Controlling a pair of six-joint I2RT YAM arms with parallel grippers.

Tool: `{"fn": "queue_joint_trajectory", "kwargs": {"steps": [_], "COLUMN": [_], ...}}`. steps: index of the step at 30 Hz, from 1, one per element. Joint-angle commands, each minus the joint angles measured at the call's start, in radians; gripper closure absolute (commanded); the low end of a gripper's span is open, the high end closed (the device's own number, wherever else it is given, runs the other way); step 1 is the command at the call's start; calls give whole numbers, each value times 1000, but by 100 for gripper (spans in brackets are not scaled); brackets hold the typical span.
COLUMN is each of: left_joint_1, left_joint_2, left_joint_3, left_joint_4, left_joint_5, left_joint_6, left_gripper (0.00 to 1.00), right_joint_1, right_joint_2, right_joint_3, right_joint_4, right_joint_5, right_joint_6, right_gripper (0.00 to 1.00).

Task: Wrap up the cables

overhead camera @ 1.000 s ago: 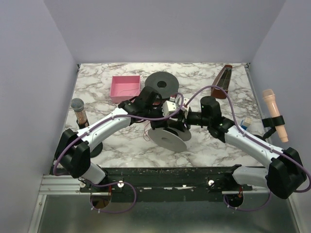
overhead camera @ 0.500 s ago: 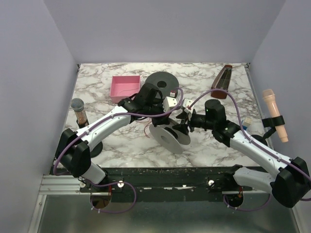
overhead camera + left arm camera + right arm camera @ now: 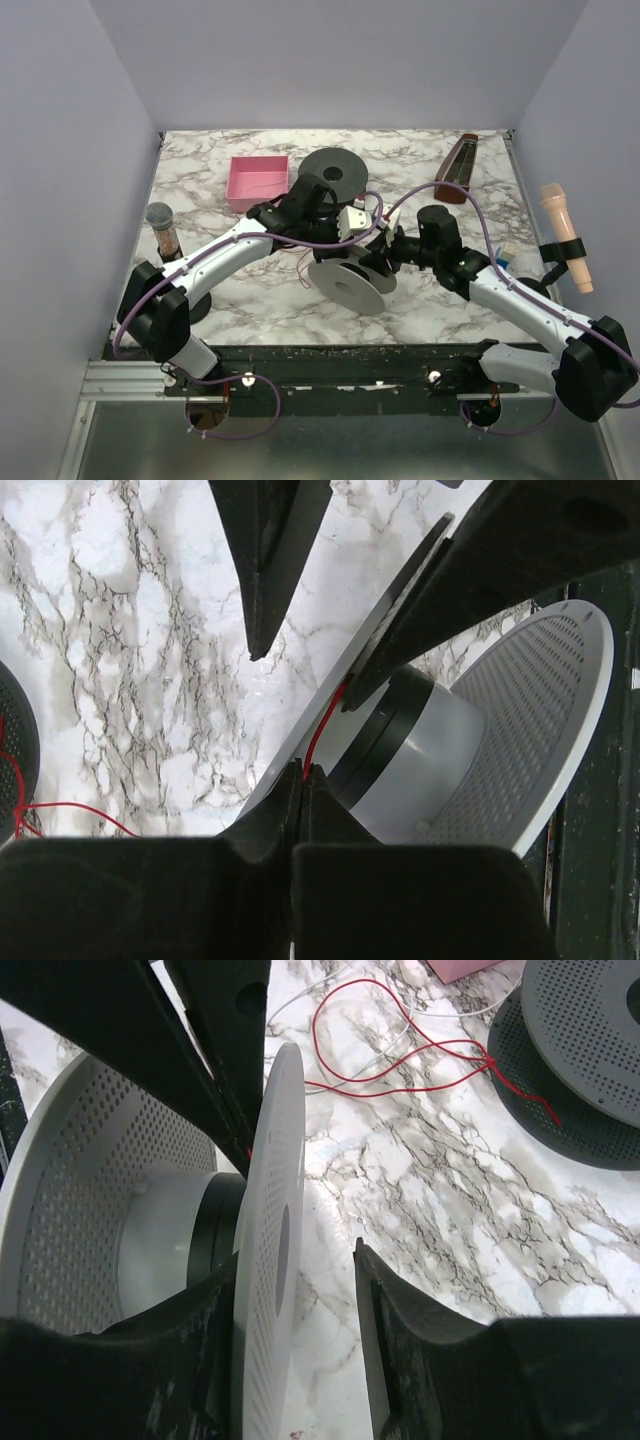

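1. Marble table [image 3: 200, 300] from above: a white spool [image 3: 345, 285] sits tilted near the front middle, and both arms meet over it. The left gripper [image 3: 358, 232] reaches in from the left and the right gripper [image 3: 385, 252] from the right. Together they crowd the spool's far side and hide its core.
2. Around them are a pink box [image 3: 258, 183] at the back left and a dark spool [image 3: 333, 172] lying flat just behind the grippers. A brown wedge-shaped thing [image 3: 455, 168] is at the back right and a grey-headed microphone [image 3: 162, 228] at the left edge. A peach microphone [image 3: 562, 235] is strapped up on the right. A trace of red cable [image 3: 297, 265] shows just left of the white spool, too thin to follow here.
3. Left wrist view: the left gripper [image 3: 302, 775] is pinched fully together on the red cable [image 3: 322, 720]. From the pinch the cable runs up to the white spool's near flange, beside the black band on its core [image 3: 420, 760]. The right arm's fingers [image 3: 262, 560] hang in from above, one on each side of that flange. More red cable trails over the marble toward the dark spool [image 3: 8, 770] at the left edge.
4. Right wrist view: the right gripper [image 3: 292, 1260] stands partly apart, straddling the white spool's flange [image 3: 270, 1220]. A gap shows between the flange and one finger. The left arm's fingers [image 3: 225, 1030] reach in from the upper left beside the flange. Loose red cable [image 3: 380, 1040] loops across the table to the dark spool [image 3: 585, 1050], with a corner of the pink box [image 3: 470, 968] behind.
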Motion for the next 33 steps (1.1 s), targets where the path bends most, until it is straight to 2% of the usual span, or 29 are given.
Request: {"fn": "queue_joint_trajectory", "kwargs": {"steps": [1, 5, 6, 9, 13, 16, 21, 25, 26, 27, 33], "left_joint_1": [-54, -60, -62, -62, -62, -60, -51, -50, -50, -50, -44], "left_joint_2": [32, 41, 41, 42, 36, 27, 4, -16, -20, -24, -39], "left_joint_3": [23, 28, 26, 26, 25, 20, 40, 57, 62, 66, 118], "left_joint_4": [30, 29, 29, 30, 37, 30, 23, -3, -8, -17, -92], "left_joint_5": [14, 9, 8, 5, -15, -38, -112, -144, -153, -170, -255], "left_joint_6": [37, 31, 31, 20, -3, -10, -56, -98, -104, -113, -95], "left_gripper": [100, 100, 100, 100, 100, 100, 92, 79, 67, 61, 50], "right_joint_1": [16, 16, 16, 16, 16, 16, 16, 16, 16, 16, 16], "right_joint_2": [31, 36, 36, 36, 20, 1, -29, -36, -36, -38, -41], "right_joint_3": [1, 9, 12, 14, -3, -22, -37, -49, -51, -51, -60], "right_joint_4": [-16, -11, -10, -8, 3, 21, 59, 79, 82, 85, 98], "right_joint_5": [10, -1, -4, -11, -21, -10, -20, -36, -33, -31, -20], "right_joint_6": [-5, -14, -17, -25, -31, -42, -63, -62, -62, -57, -53], "right_gripper": [50, 50, 53, 81, 97, 99, 99, 99, 99, 99, 99]}}
